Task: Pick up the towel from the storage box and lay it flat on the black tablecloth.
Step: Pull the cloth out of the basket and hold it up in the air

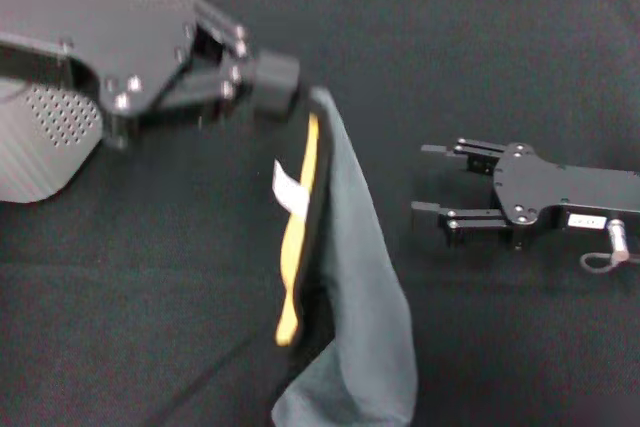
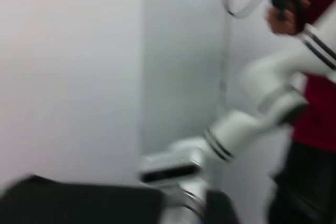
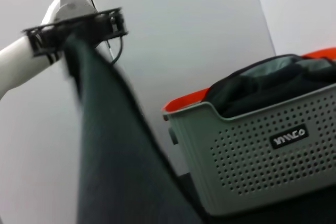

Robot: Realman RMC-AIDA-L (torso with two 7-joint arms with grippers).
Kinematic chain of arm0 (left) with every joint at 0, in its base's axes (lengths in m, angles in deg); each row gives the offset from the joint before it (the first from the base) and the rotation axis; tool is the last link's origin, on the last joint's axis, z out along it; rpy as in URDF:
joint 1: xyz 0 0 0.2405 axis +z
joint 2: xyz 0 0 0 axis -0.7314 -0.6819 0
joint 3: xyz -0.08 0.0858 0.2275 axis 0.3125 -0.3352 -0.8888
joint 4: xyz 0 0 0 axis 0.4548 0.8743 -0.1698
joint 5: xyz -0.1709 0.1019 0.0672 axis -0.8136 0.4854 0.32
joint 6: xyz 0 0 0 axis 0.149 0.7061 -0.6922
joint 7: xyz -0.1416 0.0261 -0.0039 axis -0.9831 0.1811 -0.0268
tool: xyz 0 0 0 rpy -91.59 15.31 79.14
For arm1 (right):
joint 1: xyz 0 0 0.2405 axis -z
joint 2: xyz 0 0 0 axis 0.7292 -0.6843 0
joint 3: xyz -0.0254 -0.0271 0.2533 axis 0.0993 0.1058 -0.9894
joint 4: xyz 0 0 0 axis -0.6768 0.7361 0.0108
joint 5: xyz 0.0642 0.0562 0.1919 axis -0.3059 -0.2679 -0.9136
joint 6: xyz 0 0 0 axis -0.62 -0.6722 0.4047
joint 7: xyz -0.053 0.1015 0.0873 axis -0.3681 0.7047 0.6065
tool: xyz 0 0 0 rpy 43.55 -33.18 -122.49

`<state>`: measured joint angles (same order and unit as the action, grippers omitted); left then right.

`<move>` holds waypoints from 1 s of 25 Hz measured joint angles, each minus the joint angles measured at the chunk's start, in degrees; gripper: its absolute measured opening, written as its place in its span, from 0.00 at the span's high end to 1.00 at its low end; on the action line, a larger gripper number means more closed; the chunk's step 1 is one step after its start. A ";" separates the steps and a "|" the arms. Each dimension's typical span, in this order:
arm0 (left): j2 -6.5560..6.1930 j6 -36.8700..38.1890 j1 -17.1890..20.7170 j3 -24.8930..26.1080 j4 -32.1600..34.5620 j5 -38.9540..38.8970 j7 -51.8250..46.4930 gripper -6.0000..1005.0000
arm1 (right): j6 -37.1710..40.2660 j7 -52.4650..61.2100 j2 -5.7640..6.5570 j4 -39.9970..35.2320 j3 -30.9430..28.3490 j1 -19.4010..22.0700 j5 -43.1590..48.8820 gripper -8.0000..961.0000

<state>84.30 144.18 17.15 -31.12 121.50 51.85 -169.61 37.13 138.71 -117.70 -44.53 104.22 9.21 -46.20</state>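
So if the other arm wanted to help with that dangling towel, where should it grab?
Probably a low corner. The left gripper pinches the towel by its top, so it hangs folded. The open right gripper, held above the black tablecloth, could approach from its own side.

The hanging towel [image 1: 345, 277] seemingly blocks passage between both grippers; black tablecloth [image 1: 480, 67] beyond lies open

one towel [image 1: 350, 247] hangs in the air. one grey box [image 3: 252, 156] sits on one black tablecloth [image 1: 500, 47], with one orange rim. two grippers: the left [image 1: 285, 87] and the right [image 1: 432, 179]. one white tag [image 1: 288, 187] on the towel, one black label [image 3: 289, 137] on the box. one person [image 2: 315, 77] in red.
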 joint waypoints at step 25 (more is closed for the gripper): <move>5.72 -18.89 -5.99 1.89 -8.11 18.34 1.84 0.98 | 5.56 -2.08 -3.15 -3.16 -1.41 1.37 5.56 0.14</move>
<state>90.02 125.30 11.16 -29.24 113.39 70.18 -167.77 42.69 136.63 -120.86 -47.69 102.82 10.58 -40.64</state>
